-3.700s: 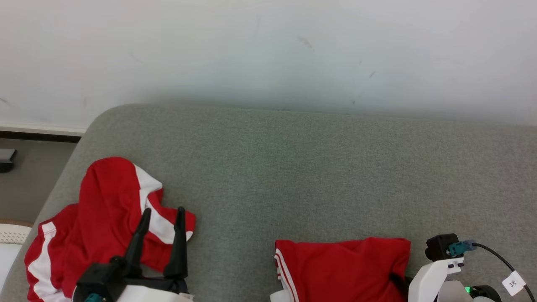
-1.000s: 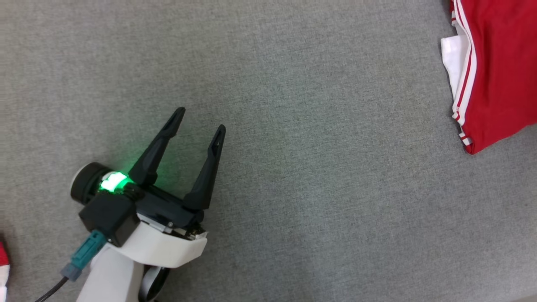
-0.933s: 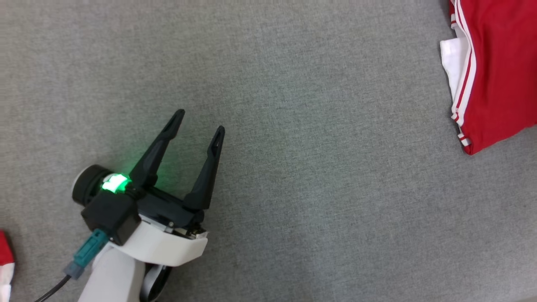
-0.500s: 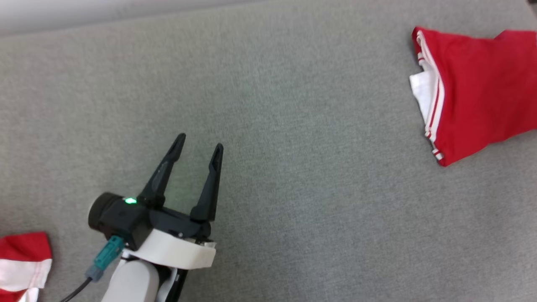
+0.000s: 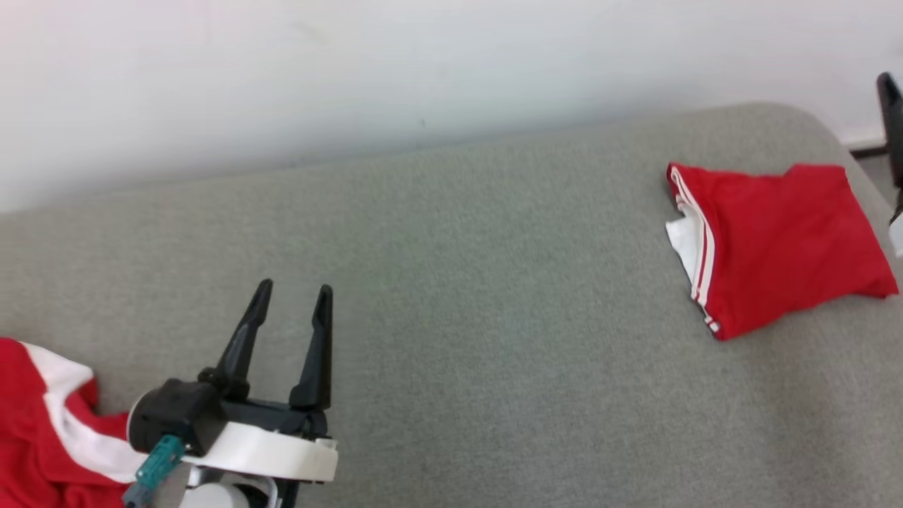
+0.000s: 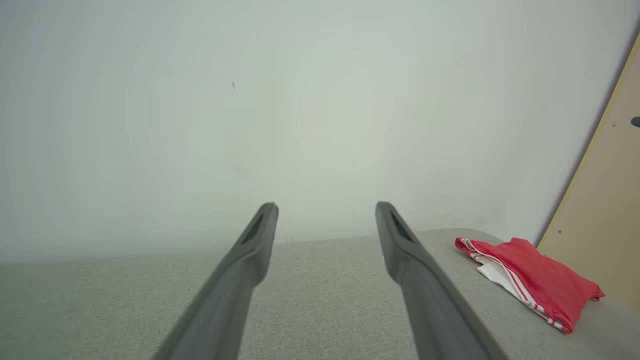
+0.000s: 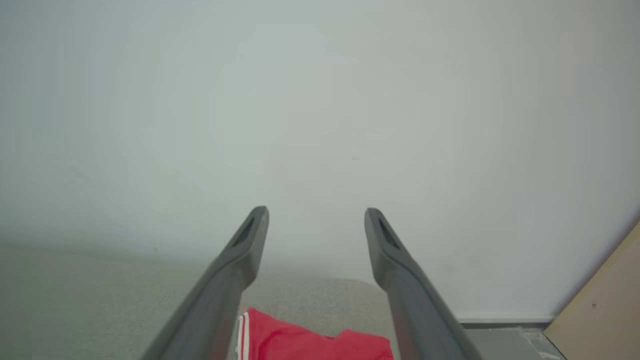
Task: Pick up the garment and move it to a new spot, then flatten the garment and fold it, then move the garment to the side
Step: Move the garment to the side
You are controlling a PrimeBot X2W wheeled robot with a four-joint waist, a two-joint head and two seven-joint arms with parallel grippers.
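Just beneath the right pincer (image 7: 316, 212), spread wide and empty, lies the folded red garment (image 7: 310, 342).

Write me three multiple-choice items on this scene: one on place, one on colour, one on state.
1. In the head view, the folded garment lies on the grey cushion: A) at the right end B) in the middle C) at the left end.
2. Its edge stripes are: A) blue B) white C) black.
3. The left gripper is: A) shut on cloth B) open, empty C) shut, empty.
Key: 1 A, near the cushion's rounded right corner; 2 B, white lines along the red hem; 3 B, fingers apart over bare cushion.
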